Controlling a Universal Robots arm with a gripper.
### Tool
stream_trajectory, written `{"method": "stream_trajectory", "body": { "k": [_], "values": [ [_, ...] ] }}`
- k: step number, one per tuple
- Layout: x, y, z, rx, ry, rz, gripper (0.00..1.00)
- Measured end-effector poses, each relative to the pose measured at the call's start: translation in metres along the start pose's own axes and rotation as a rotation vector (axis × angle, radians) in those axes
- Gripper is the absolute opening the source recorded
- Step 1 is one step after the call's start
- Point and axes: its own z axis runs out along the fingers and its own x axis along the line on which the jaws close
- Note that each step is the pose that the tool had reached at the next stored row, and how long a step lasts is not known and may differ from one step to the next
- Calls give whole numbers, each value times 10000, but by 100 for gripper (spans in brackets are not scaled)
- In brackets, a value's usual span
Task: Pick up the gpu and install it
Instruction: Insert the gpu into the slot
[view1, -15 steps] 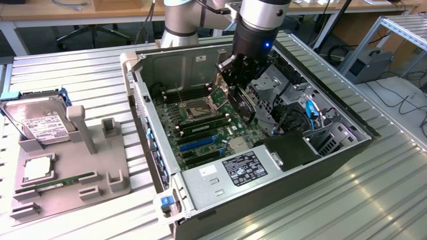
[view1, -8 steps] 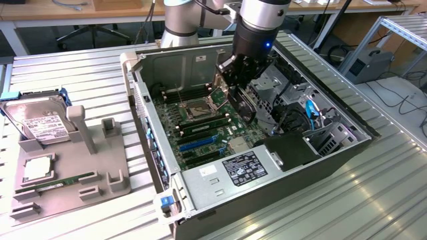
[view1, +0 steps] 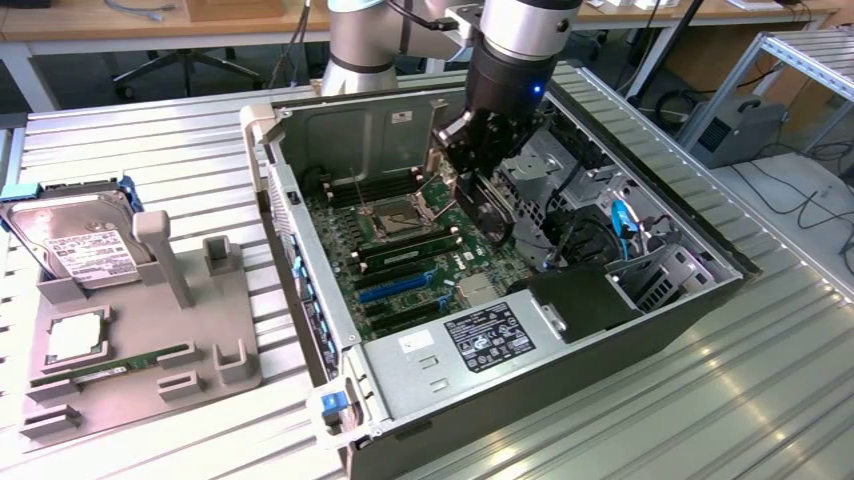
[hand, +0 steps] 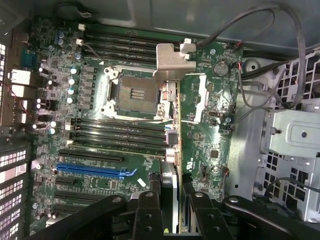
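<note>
Wrist view gives you the gpu (hand: 171, 142) edge-on: a thin card with its silver bracket (hand: 169, 62) at the far end. It is clamped between the two black fingers (hand: 149, 210) of the gripper (hand: 172, 202), which are closed narrow on the card's two faces. So the picking up is done, I judge.

The card hangs inside the computer case (view1: 601, 370), above the motherboard (hand: 210, 130) and beside the empty processor socket (hand: 132, 92). As far as you can see, it does not touch the board. Its long edge lies crosswise to the blue slot (hand: 90, 171) and to the black slots near it, and these slots are all empty — so the installing is not yet done. The card is neither lined up nor seated.

In the exterior view the arm (view1: 514, 60) reaches down through the case's open side. Outside the case, near the edge of the table (view1: 694, 400) at the exterior view's left, a grey holder (view1: 147, 390) carries the hard drive (view1: 87, 250) and the memory stick (view1: 127, 365) — both untouched.
</note>
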Motion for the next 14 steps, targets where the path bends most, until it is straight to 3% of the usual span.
{"method": "stream_trajectory", "body": {
  "k": [14],
  "values": [
    [0,0,2,3,21,-597,27]
  ]
}}
